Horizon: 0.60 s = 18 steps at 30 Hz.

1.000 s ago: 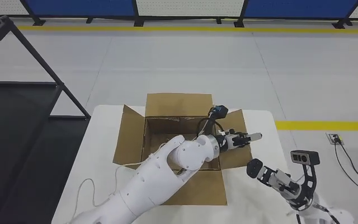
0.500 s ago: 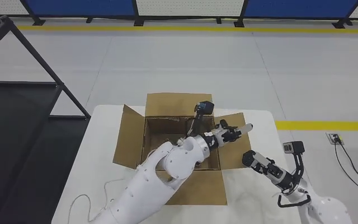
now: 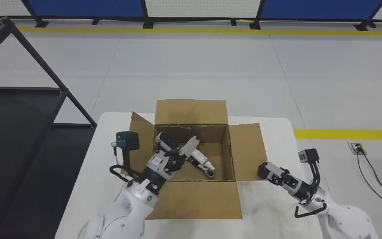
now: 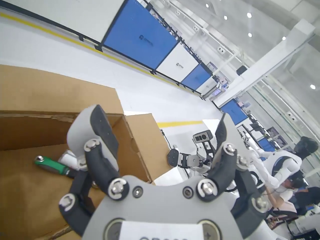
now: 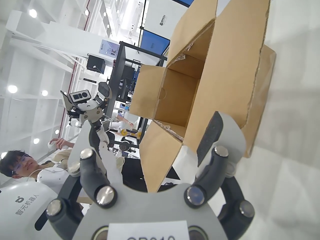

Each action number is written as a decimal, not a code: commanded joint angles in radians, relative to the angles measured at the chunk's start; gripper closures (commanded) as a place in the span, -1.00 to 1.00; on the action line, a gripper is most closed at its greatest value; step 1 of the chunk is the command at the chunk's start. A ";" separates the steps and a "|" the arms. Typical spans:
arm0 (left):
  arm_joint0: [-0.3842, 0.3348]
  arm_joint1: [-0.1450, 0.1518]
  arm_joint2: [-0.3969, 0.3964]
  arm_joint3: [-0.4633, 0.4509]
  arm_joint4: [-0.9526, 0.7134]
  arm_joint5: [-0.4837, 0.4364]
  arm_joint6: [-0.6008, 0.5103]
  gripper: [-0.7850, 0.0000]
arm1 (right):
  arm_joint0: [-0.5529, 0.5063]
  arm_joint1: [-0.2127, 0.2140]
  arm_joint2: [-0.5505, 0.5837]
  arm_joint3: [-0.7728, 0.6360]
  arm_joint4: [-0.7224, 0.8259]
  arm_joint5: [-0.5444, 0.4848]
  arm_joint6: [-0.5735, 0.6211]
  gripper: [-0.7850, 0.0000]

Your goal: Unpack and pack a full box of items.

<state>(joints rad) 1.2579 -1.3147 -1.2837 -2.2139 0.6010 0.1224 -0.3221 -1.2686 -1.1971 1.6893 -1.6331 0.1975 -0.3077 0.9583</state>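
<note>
The brown cardboard box (image 3: pixel 248 149) stands open on the white table (image 3: pixel 104 161), and a green-handled tool (image 4: pixel 50 165) and a white elongated item (image 4: pixel 67 159) lie on its floor, so unpacking looks barely begun and repacking is all to come. Both grippers are released and empty, the left gripper (image 4: pixel 160 117) over the box's left side and the right gripper (image 5: pixel 153 122) just beside the right flap. A second ago the left arm reached across to that flap; it has pulled back, and the right gripper has edged nearer the box
</note>
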 commanded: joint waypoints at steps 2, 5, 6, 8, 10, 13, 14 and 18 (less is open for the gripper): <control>0.120 0.010 -0.109 -0.067 -0.030 -0.026 0.010 -1.00 | 0.014 0.003 -0.018 0.018 -0.021 0.021 0.001 -1.00; 0.216 0.016 -0.201 -0.105 -0.071 -0.058 0.022 -1.00 | 0.026 0.007 -0.037 0.031 -0.041 0.037 0.007 -1.00; 0.245 0.018 -0.234 -0.113 -0.069 -0.061 0.035 -1.00 | 0.030 0.008 -0.043 0.032 -0.050 0.044 0.014 -1.00; 0.298 0.018 -0.290 -0.131 -0.087 -0.069 0.079 -1.00 | 0.036 0.011 -0.050 0.031 -0.064 0.057 0.015 -1.00; 0.345 0.017 -0.343 -0.134 -0.156 -0.100 0.119 -1.00 | 0.039 0.014 -0.059 0.025 -0.072 0.072 0.019 -1.00; 0.404 0.018 -0.411 -0.127 -0.216 -0.150 0.139 -1.00 | 0.045 0.018 -0.072 0.009 -0.103 0.104 0.025 -1.00; 0.422 0.019 -0.425 -0.126 -0.224 -0.166 0.127 -1.00 | 0.046 0.019 -0.078 0.000 -0.112 0.115 0.023 -1.00; 0.433 0.020 -0.431 -0.127 -0.229 -0.176 0.114 -1.00 | 0.043 0.018 -0.087 -0.048 -0.094 0.134 -0.029 -1.00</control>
<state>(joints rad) 1.6930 -1.2946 -1.7161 -2.3407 0.3710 -0.0554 -0.2110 -1.2245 -1.1785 1.6027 -1.6756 0.0974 -0.1750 0.9354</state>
